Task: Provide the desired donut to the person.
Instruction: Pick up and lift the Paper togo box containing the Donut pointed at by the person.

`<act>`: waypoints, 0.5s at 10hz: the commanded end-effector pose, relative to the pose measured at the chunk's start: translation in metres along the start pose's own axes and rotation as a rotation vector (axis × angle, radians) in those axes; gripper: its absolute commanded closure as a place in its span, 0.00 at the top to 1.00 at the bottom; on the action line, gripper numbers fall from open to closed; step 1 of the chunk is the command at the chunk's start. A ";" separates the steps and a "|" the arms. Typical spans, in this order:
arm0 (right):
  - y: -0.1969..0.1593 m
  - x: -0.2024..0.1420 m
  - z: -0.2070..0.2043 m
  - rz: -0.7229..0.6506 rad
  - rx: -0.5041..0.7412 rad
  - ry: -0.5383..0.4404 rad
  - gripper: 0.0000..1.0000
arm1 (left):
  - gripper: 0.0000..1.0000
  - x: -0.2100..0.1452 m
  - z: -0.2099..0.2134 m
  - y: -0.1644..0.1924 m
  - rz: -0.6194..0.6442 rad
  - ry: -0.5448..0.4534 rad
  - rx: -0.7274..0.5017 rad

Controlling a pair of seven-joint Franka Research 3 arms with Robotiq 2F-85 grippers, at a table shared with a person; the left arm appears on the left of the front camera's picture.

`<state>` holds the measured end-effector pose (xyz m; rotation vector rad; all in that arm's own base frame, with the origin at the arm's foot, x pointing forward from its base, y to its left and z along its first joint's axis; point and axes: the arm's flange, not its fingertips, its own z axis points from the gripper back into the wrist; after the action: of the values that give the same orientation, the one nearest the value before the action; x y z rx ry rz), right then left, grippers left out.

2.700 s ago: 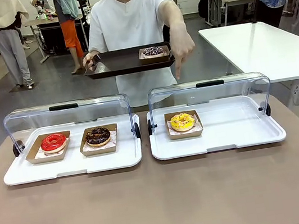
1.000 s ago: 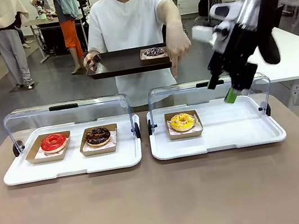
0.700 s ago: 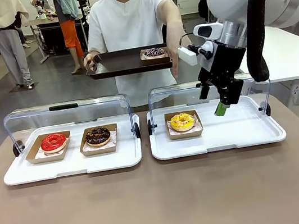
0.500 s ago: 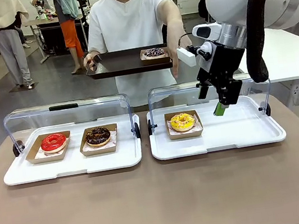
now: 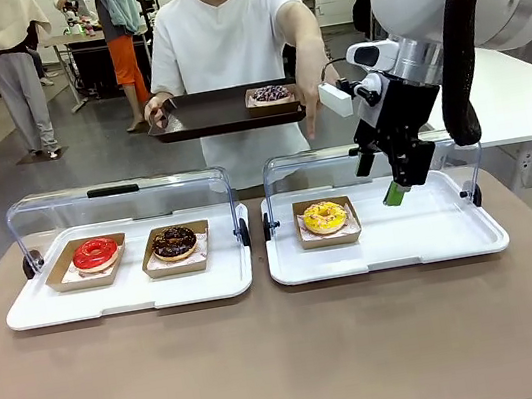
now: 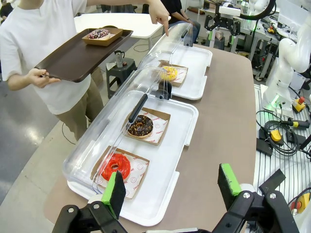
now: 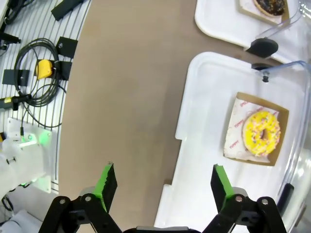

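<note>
The right gripper (image 7: 163, 187) hangs with its jaws spread wide over the white plastic tray (image 5: 433, 234), near the yellow sprinkled donut (image 5: 324, 216) in its brown card box. The person in a white shirt (image 5: 233, 53) points one hand (image 5: 313, 91) down at it. The left gripper (image 6: 171, 187) is spread too, holding nothing.

Robotics lab: cable bundles (image 6: 286, 145), yellow switch box (image 7: 43, 69) beside table, white worktable (image 5: 471, 86) behind.
</note>
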<state>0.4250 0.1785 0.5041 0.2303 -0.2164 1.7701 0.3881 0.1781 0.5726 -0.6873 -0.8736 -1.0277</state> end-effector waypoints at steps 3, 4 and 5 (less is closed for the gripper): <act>0.000 0.000 0.000 0.001 0.000 0.000 1.00 | 1.00 0.001 0.001 -0.001 -0.003 -0.002 -0.003; -0.006 0.018 -0.009 -0.091 -0.026 0.047 1.00 | 1.00 0.001 0.001 -0.001 -0.003 -0.002 -0.003; -0.012 0.035 -0.018 -0.190 -0.053 0.080 1.00 | 1.00 0.001 0.001 -0.001 -0.003 -0.002 -0.003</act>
<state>0.4247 0.1955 0.5019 0.2047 -0.2128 1.6854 0.3881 0.1781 0.5726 -0.6873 -0.8736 -1.0278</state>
